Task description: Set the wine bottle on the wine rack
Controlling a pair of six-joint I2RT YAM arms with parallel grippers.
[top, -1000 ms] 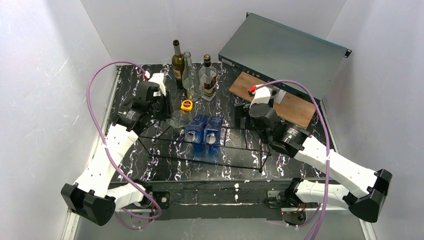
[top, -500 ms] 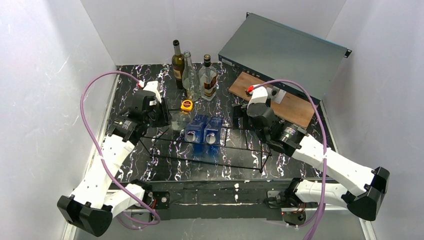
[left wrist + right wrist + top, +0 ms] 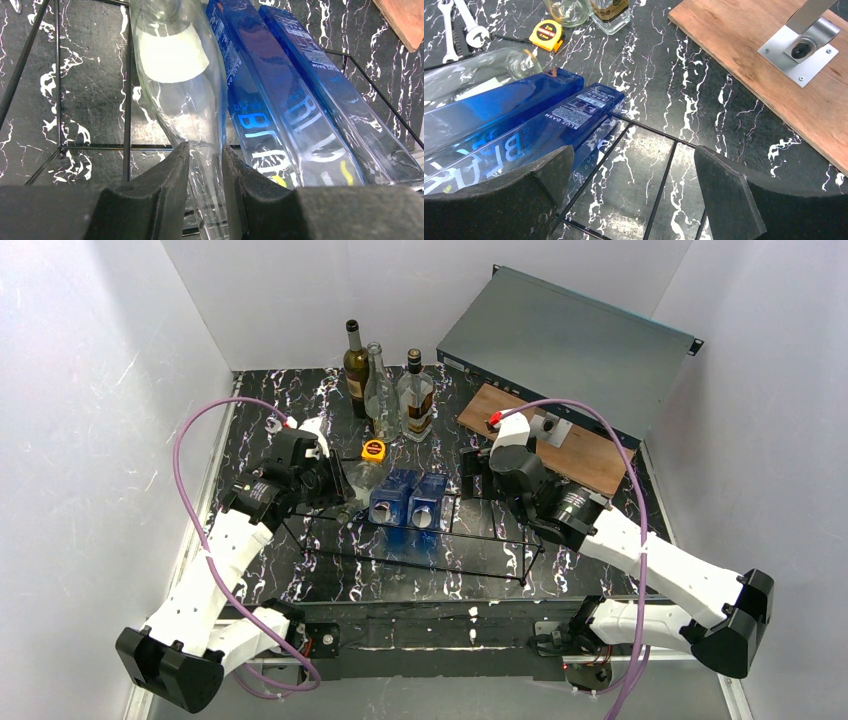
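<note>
- The clear wine bottle [image 3: 175, 75] is clamped at its neck by the left gripper [image 3: 205, 150];
- the bottle is laid across the rods of the wine rack [image 3: 127, 100], just beside two blue bottles [image 3: 280, 100];
- the right gripper [image 3: 634, 160] is held with jaws wide apart above the rack.

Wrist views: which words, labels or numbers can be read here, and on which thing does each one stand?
"BLUE DASH": small white print on the label of one blue bottle.
Large white letters along both blue bottles: cut off, not readable as a word.
Yellow tape measure: print too small to read.
White label on the clear bottle: no text shows.
</note>
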